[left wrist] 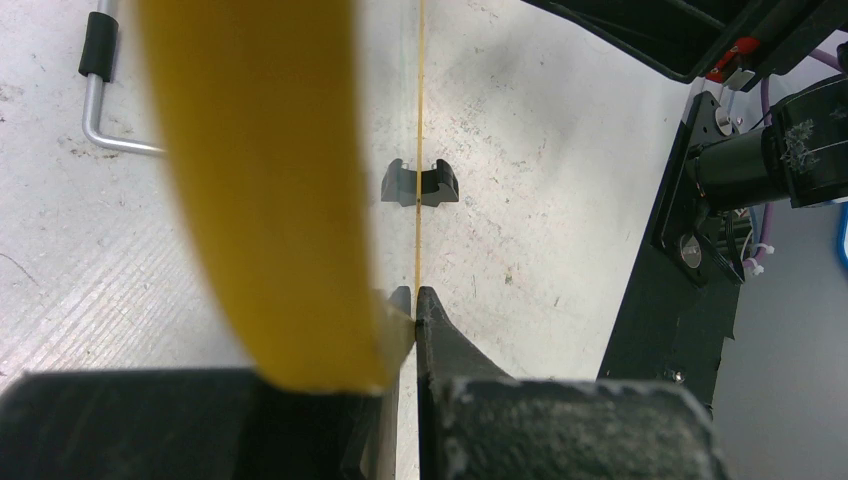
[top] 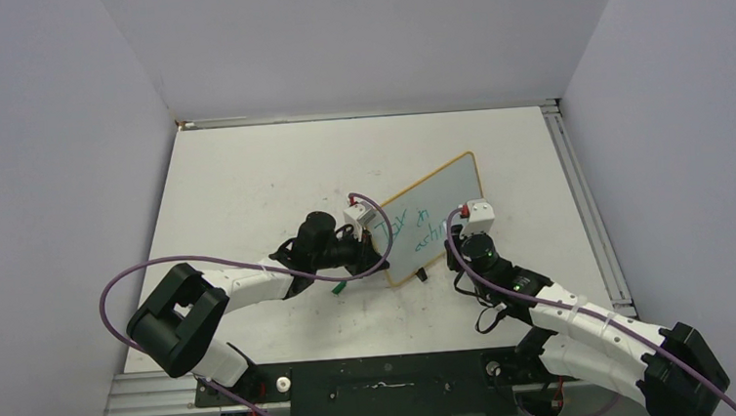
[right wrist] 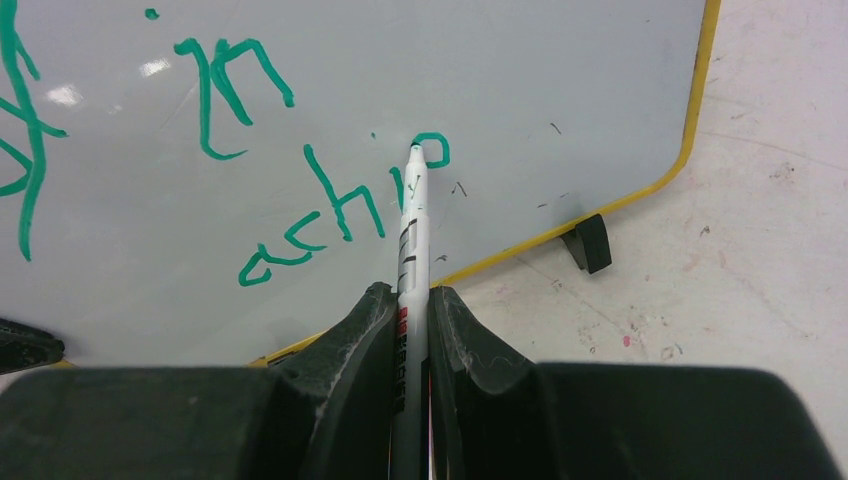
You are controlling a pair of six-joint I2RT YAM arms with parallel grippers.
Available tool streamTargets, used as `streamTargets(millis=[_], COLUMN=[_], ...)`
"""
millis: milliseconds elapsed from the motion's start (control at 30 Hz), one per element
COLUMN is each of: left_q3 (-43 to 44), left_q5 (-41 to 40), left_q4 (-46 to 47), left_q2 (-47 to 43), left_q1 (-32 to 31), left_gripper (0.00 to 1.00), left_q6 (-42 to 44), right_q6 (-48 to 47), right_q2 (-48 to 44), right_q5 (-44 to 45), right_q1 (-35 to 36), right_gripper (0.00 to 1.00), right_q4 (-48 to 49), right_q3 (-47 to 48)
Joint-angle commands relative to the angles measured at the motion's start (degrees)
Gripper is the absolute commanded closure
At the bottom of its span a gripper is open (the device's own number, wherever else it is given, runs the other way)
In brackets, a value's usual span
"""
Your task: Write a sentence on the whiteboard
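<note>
The whiteboard [top: 446, 193], white with a yellow rim, stands tilted on the table. My left gripper [top: 380, 262] is shut on its left edge; in the left wrist view the gripper [left wrist: 413, 305] clamps the thin yellow rim [left wrist: 418, 120]. The board also fills the right wrist view [right wrist: 520, 90]. Teal writing [right wrist: 300, 215] reads "in" and "achi", with a loop beside the tip. My right gripper [right wrist: 408, 300] is shut on a white marker [right wrist: 410, 230]; its tip touches the board at the loop [right wrist: 432, 150]. In the top view the right gripper [top: 463, 223] sits at the board's lower right.
A black foot [right wrist: 588, 243] sticks out under the board's lower edge; another foot [left wrist: 420, 183] shows in the left wrist view. The board's metal wire stand rests on the table at the left. A green cap [top: 338, 288] lies near my left arm. Walls enclose the table.
</note>
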Motion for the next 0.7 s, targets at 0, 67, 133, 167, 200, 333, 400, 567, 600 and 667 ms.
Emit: streamTargets(millis=[0, 67, 133, 167, 200, 333, 400, 567, 600, 667], left_q3=[0.82, 0.81, 0.78, 0.91, 0.94, 1.1, 1.21, 1.38, 1.51, 1.55], left_q5=[1.59, 1.62, 1.63, 1.6, 1.59, 1.59, 1.59, 1.59, 1.59, 1.59], left_q4=[-0.63, -0.64, -0.7, -0.65, -0.63, -0.87, -0.98, -1.24, -1.37, -1.56], left_q2=[-0.5, -0.5, -0.42, -0.49, -0.5, -0.59, -0.59, -0.6, -0.63, -0.67], left_q1=[-0.82, -0.83, -0.79, -0.78, -0.77, -0.84, -0.82, -0.76, -0.84, -0.76], left_gripper=[1.0, 1.0, 1.0, 1.0, 1.0, 1.0, 1.0, 1.0, 1.0, 1.0], left_q6=[-0.12, -0.14, -0.14, -0.14, -0.16, -0.14, -0.04, -0.01, 0.03, 0.12], right_q6=[2.88, 3.43, 3.85, 3.99, 4.11, 4.26, 4.27, 3.72, 3.6, 3.2], right_q2=[0.09, 0.27, 0.47, 0.55, 0.61, 1.12, 1.5, 2.19, 2.4, 2.5], right_q5=[-1.36, -1.15, -0.81, -0.8, -0.87, -0.82, -0.45, 1.12, 1.59, 2.44], right_q1=[0.53, 0.51, 0.53, 0.49, 0.52, 0.49, 0.55, 0.42, 0.32, 0.33], right_gripper=[0.95, 0.95, 0.95, 0.95, 0.95, 0.95, 0.95, 0.95, 0.95, 0.95], right_q4=[-0.65, -1.78, -2.32, -2.41, -2.41, -2.45, -2.41, -1.39, -1.29, -0.93], right_q3=[-0.56, -0.75, -0.87, -0.94, -1.09, -1.0, -0.87, -0.66, -0.43, -0.03])
